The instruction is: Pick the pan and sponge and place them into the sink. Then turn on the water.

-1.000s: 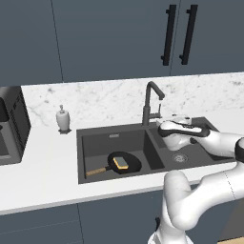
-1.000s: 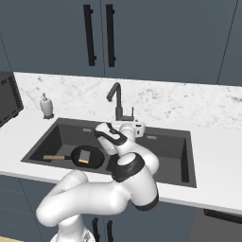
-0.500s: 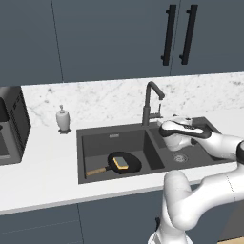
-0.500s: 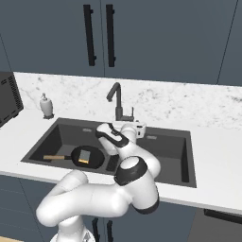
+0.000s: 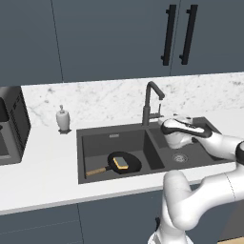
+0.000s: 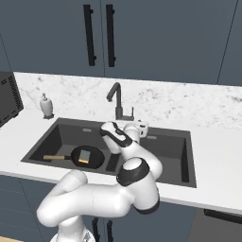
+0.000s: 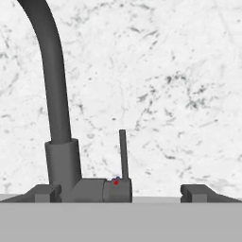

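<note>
Pan (image 5: pixel 125 163) and sponge (image 5: pixel 123 163) are already lodged in the left basin of the sink (image 5: pixel 157 153), the sponge resting in the pan. Jaws are held wide apart, empty, just before the faucet lever (image 7: pixel 123 156), apparently so the water can be turned on.

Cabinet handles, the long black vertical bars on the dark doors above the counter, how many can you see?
2. Both long black vertical cabinet handles sit side by side above the faucet: one on the left, the other just right of it. More may lie outside the frame.
</note>
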